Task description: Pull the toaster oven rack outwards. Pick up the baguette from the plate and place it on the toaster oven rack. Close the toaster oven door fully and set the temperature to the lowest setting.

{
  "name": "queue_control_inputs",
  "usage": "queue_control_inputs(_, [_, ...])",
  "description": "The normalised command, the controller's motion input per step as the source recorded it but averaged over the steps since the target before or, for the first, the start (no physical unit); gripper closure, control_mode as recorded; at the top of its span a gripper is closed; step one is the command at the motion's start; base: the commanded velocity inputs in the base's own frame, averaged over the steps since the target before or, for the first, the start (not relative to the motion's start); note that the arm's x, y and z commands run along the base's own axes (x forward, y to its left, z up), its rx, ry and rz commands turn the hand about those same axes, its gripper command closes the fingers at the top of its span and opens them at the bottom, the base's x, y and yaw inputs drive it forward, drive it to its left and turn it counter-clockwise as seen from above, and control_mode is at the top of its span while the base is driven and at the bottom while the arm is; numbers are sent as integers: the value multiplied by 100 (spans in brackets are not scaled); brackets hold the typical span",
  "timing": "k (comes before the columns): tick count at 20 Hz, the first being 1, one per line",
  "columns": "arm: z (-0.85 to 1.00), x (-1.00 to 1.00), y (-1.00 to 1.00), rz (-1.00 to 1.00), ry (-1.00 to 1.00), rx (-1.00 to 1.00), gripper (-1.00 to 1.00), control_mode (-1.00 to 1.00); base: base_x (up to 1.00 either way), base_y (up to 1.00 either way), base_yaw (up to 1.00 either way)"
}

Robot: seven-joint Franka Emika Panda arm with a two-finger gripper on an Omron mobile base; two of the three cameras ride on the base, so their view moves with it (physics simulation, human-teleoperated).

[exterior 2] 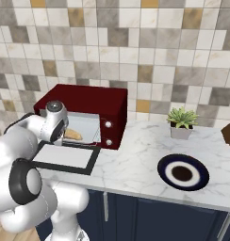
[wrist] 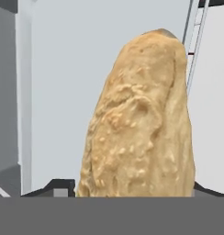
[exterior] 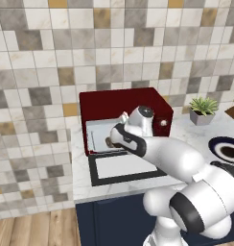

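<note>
A white robot arm reaches into the open mouth of the boxy dark red toaster oven (exterior 2: 88, 101), which stands on a marbled white tabletop (exterior 2: 135, 164) against a wall of grey, beige and ochre tiles (exterior: 37, 72). The black-framed toaster oven door (exterior: 123, 168) lies folded flat toward the robot, its pale grey window facing up. Inside, on the smooth pale toaster oven rack (exterior 2: 86, 129), rests the baguette (wrist: 141, 124), a rough, crusty tan loaf with a rounded end; from the right base camera just a short stretch of it peeks past the wrist. The gripper (exterior: 111, 141) is largely hidden behind the arm's dark-jointed wrist, and whether it grasps the loaf or has let go cannot be told: the loaf sits close before the hand camera, between the fingertips. Two small silver knobs (exterior 2: 108, 133) stud the oven's right side. Well to the right lies the round dark blue plate (exterior 2: 169, 165) with its pale ring, near a spiky green plant in a grey pot (exterior 2: 182, 123).
</note>
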Motion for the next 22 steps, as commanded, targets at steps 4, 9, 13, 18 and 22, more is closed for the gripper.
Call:
queue_control_inputs(4, [41,0,-26,0,-6,4,-100,-100,0,0,0])
queue_control_inputs(9, [52,-2,-24,0,-15,1,-100,-100,0,0,0])
queue_control_inputs(13, [51,0,-8,0,-20,0,-100,-100,0,0,0])
queue_control_inputs(18, [56,0,-5,0,-25,0,-100,-100,0,0,0])
queue_control_inputs(22, [67,-24,-4,0,-3,4,-100,-100,0,0,0])
